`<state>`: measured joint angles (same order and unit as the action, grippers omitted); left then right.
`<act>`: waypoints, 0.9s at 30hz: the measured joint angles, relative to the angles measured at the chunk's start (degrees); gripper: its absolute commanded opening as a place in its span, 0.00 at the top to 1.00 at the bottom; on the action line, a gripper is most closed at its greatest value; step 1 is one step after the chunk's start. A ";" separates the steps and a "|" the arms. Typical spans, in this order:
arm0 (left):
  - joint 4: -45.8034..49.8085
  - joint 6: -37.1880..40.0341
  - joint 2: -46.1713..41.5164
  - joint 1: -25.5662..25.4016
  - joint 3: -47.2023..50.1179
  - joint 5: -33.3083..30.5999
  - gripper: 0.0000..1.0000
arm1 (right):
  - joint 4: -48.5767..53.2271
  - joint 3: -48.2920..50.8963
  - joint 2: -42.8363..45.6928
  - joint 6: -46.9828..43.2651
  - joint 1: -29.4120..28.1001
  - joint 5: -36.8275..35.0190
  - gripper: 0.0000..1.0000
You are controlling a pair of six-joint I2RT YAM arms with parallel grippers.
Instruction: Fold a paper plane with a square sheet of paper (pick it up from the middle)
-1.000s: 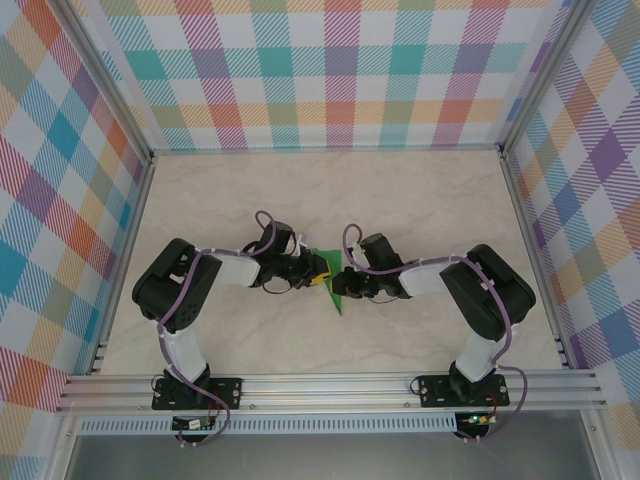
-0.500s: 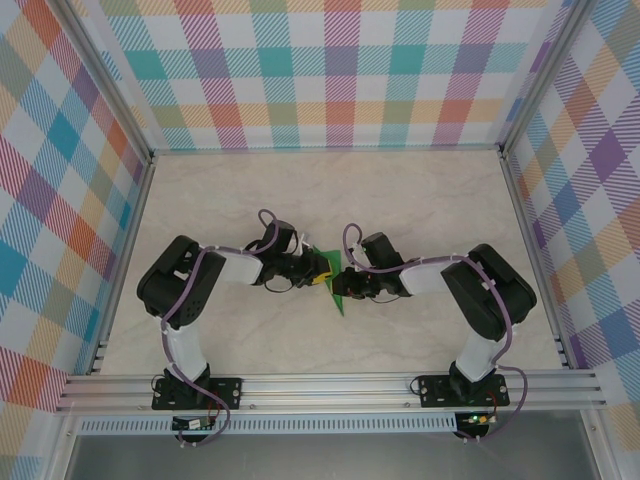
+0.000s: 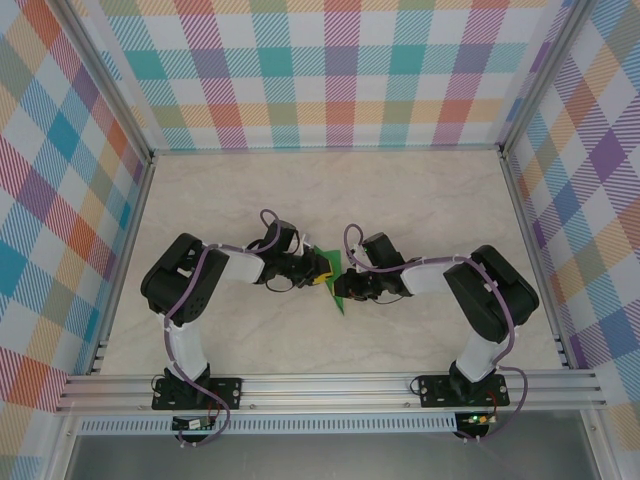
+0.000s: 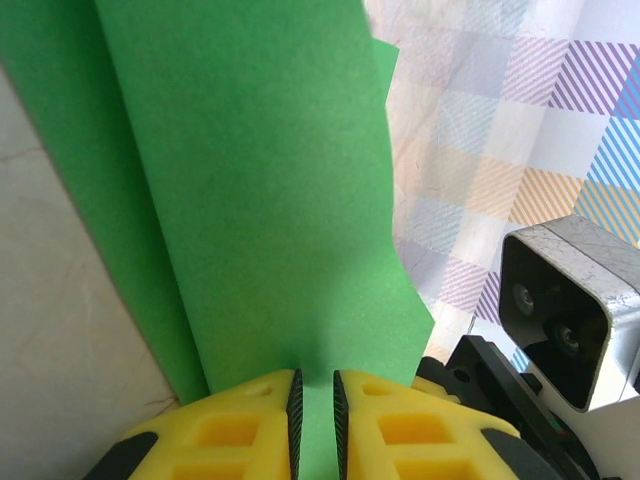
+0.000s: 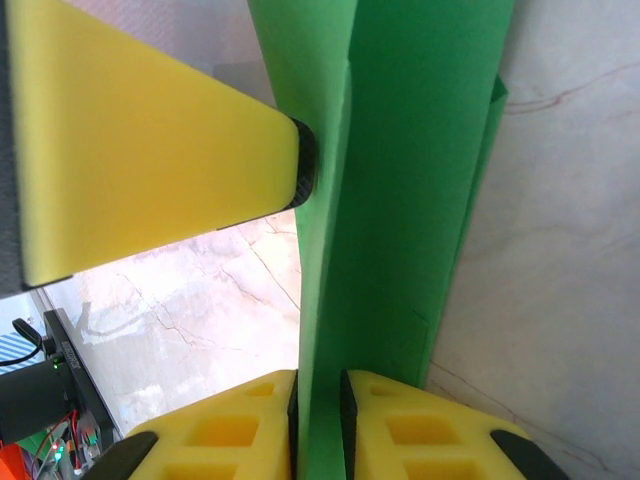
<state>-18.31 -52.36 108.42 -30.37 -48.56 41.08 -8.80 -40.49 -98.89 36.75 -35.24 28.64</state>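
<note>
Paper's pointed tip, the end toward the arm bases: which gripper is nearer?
Right. The right gripper clamps the folded green paper just behind that tip. The left gripper touches it from the other side, farther along from the tip.

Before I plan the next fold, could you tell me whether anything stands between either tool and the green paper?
Nothing visible does. The left tool is part open against the folded green paper, and the right tool pinches the same paper from the opposite side.
</note>
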 measured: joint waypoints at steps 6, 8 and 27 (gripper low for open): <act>0.15 0.39 0.00 0.00 -0.04 0.00 0.82 | 0.79 -0.17 -0.46 0.59 0.00 0.55 0.85; 0.15 0.59 0.00 -0.02 -0.04 -0.02 0.82 | 1.01 -0.48 -0.92 0.94 0.13 1.22 0.85; 0.33 0.81 0.61 -0.26 -0.48 -0.04 0.83 | 6.10 -1.38 1.14 2.49 0.37 1.86 0.84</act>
<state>-17.98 -51.55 109.03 -30.63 -49.04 41.04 -2.70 -41.87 -97.76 39.24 -34.87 30.50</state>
